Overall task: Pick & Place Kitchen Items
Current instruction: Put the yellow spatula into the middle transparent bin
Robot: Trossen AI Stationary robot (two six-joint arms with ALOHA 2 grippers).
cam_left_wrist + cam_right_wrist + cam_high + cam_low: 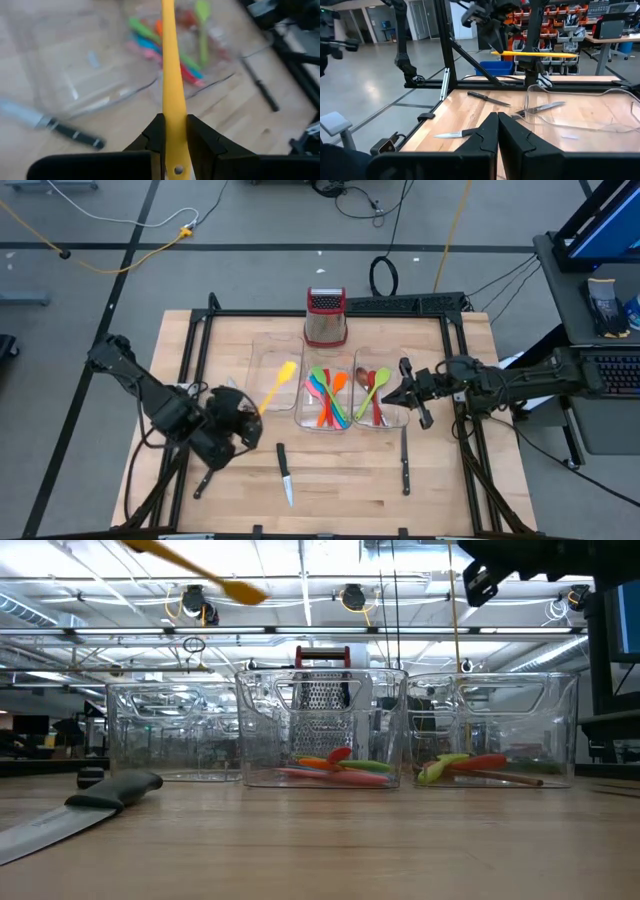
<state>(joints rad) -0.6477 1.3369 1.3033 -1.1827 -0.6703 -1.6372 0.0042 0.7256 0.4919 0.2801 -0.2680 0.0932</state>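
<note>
**Left arm holding yellow spatula above left bin**

Left gripper [172,137] is clamped on the handle of the yellow spatula [277,386], lifted off the table, blade end over the empty left bin [262,360]. Right gripper [397,394] is fully closed, holding nothing, hovering over the right bin [492,730]. Middle bin [320,728] holds a mix of coloured spoons [326,394]; the right bin has red, green and brown ones [372,388]. Three knives lie on the near table: [285,474], [405,462], [203,483]. Grater [325,317] stands behind the bins. No readable labels or writing anywhere.
</note>
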